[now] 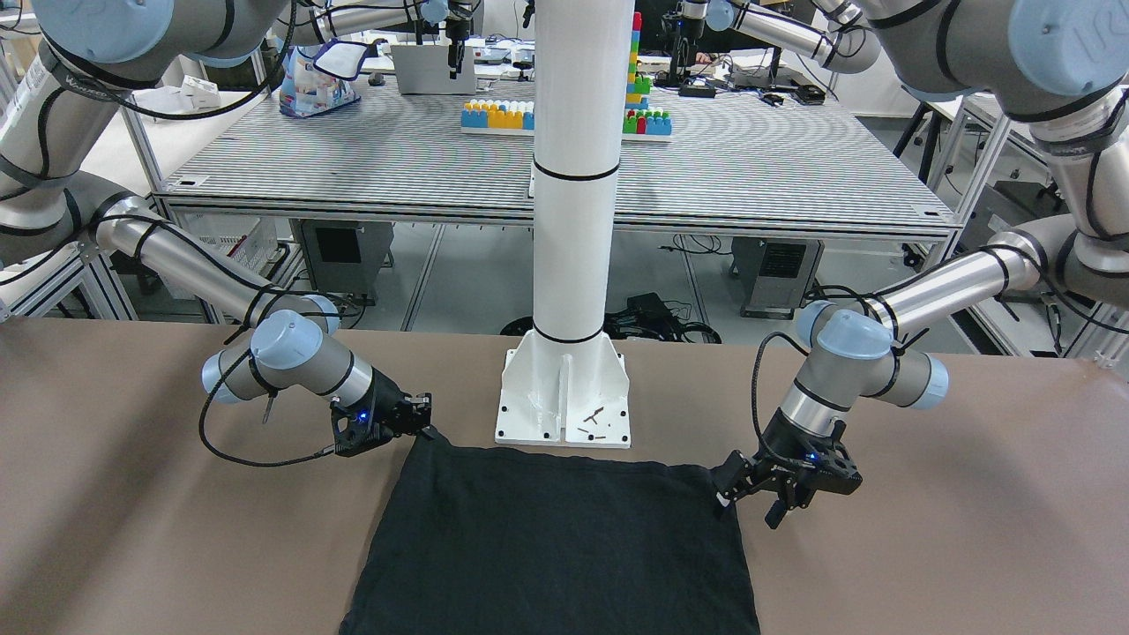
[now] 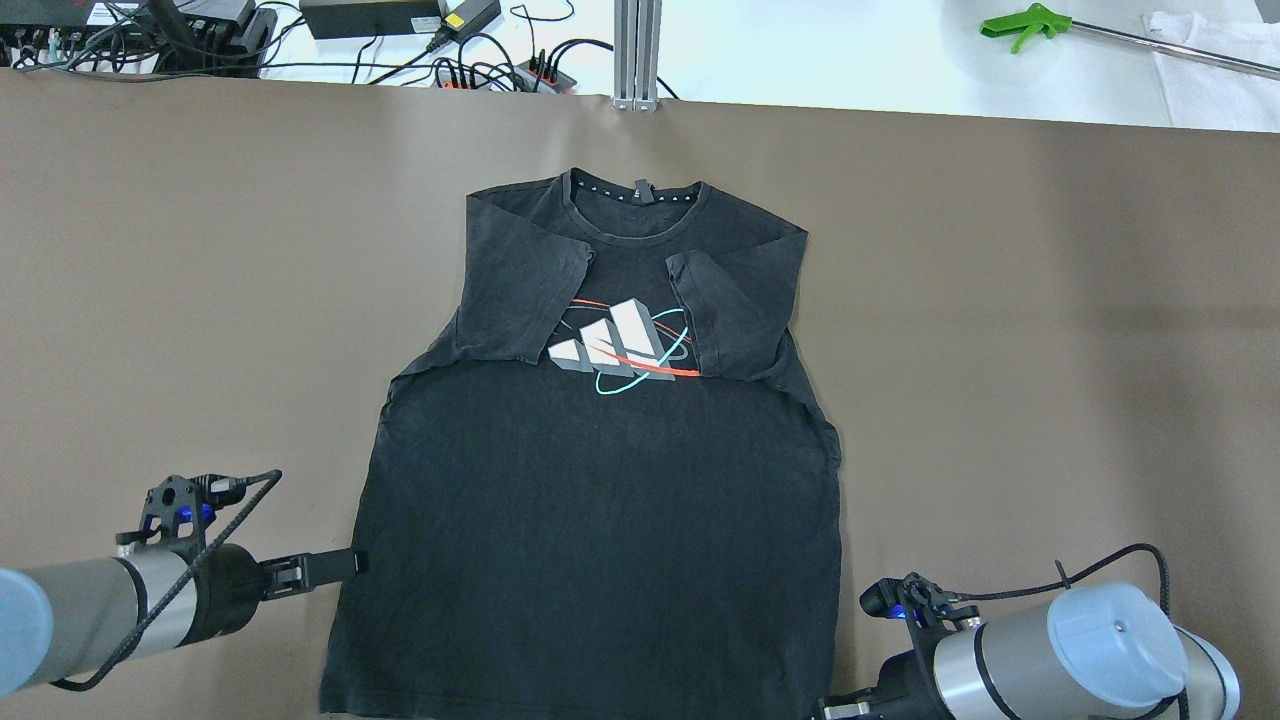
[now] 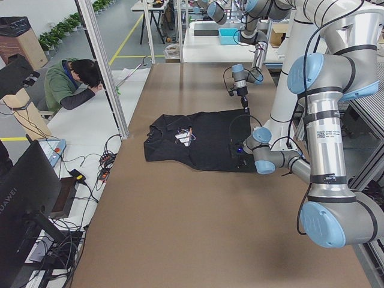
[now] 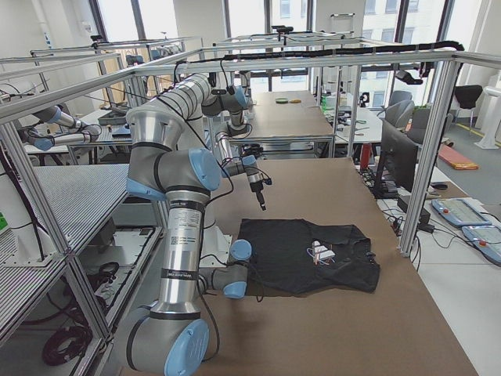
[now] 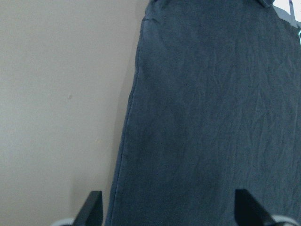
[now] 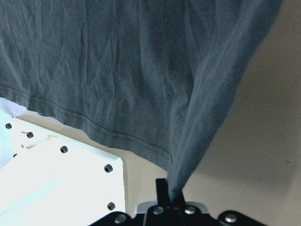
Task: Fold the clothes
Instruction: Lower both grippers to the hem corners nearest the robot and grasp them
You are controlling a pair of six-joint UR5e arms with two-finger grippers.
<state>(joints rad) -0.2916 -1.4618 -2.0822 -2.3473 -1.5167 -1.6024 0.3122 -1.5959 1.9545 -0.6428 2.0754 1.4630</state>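
Pinching the near right corner of the black T-shirt [image 2: 600,500], my right gripper [image 6: 172,194] is closed tight on the cloth. The cloth rises off the table [image 2: 150,300] in a taut fold into my jaws. Only the right wrist view shows that grip plainly. Overhead, the lower frame edge cuts this gripper off, and from the front the jaws are a dark shape at the shirt's corner.

My left gripper [image 5: 170,211] is spread wide and holds nothing. Its fingertips [image 5: 94,209] straddle the shirt's left side hem [image 5: 126,141], one over bare table, the other over cloth. They do not touch down.

The shirt lies flat on the table, bottom hem near me and collar [image 2: 640,195] at the far end. Only the overhead view shows both sleeves [image 2: 520,280] folded inward over the chest, partly covering a white three-bar logo [image 2: 615,345] ringed in teal and red. The front-facing view cuts off that far half. It does show the white pillar base [image 1: 564,401] just beside the bottom hem, which the overhead view does not. In both side views my grippers are too small to judge.
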